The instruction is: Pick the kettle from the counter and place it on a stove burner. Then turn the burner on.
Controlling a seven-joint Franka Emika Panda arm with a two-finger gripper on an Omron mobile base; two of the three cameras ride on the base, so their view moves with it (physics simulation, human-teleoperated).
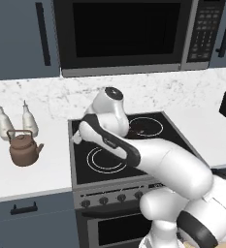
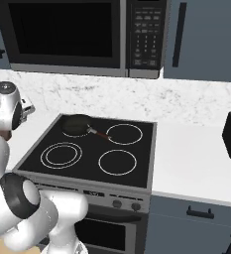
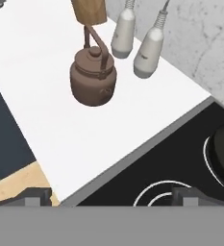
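- Approaching is how we read this step: the kettle [image 1: 24, 149] sits upright on the counter [image 1: 46, 169], left of the cooktop [image 2: 87, 149], untouched and well apart from the hand.
- In the hand view the kettle [image 3: 93, 79] lies ahead of the gripper [image 3: 111, 198], across a stretch of bare counter [image 3: 84, 144]. Its arched handle stands up over the knobbed lid, so a grasp from above looks open to us.
- Finger state: the two dark tips [image 3: 34, 196] rise far apart at the bottom of the hand view, spread wide with nothing between them.
- Two white bottles [image 1: 16, 122] stand just behind the kettle, against the marble backsplash. We judge them the main hazard: a careless reach past the handle could knock them.
- The arm is folded over the left side of the cooktop with the wrist turned toward the kettle, which we take as lining up the reach.
- Stove burner [image 2: 61, 155], the double-ringed one at front left, is bare and nearest the kettle; likely the set-down spot.
- Black frying pan [image 2: 76, 124] occupies the rear left ring; nothing visible in it. Whether the kettle holds anything we cannot tell, lid on.
- Knobs [image 1: 103, 200] line the stove front below the glass, untouched; the turning step is not yet begun.
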